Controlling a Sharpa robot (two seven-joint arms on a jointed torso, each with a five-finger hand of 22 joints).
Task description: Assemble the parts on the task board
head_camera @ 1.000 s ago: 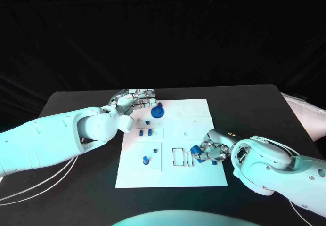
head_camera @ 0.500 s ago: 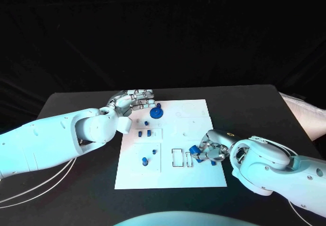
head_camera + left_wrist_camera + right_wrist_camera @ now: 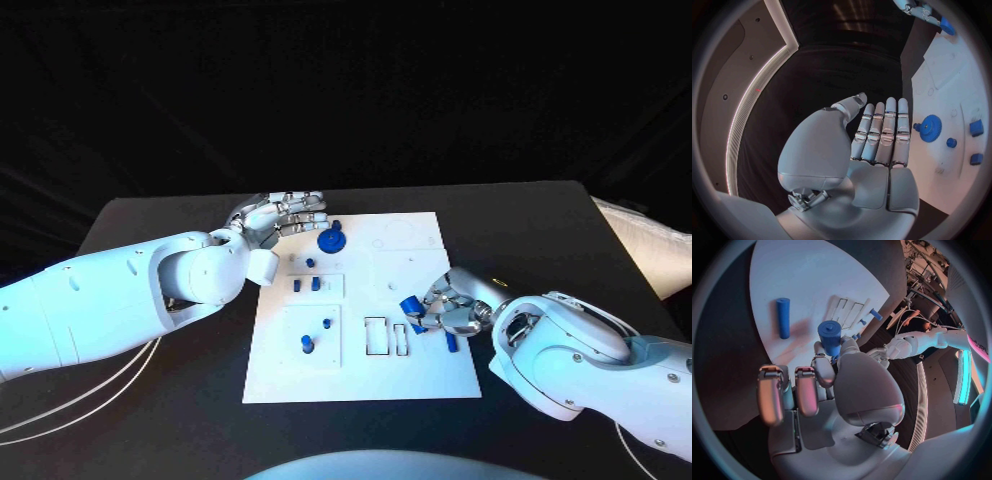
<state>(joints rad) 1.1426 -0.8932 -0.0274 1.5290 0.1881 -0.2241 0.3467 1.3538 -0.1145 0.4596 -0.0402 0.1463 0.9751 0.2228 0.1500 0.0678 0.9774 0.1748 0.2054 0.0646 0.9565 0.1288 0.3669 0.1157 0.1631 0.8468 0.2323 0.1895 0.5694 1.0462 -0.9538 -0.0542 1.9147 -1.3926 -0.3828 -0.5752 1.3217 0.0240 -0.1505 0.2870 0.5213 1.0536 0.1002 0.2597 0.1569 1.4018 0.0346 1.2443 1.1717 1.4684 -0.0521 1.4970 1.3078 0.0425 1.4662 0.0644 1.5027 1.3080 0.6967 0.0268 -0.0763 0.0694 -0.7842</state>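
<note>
Right hand (image 3: 450, 308) of yours pinches a blue cylinder (image 3: 830, 336) over the task board's (image 3: 418, 375) right edge; another blue peg (image 3: 451, 342) lies just near it. Your left hand (image 3: 283, 213) hovers empty, fingers straight and together, beside the blue gear (image 3: 333, 239) at the far left.

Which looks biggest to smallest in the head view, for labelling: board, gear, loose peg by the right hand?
1. Board
2. Gear
3. Loose peg

Gear and peg lie at different distances from the camera, so their order is less sure.
</note>
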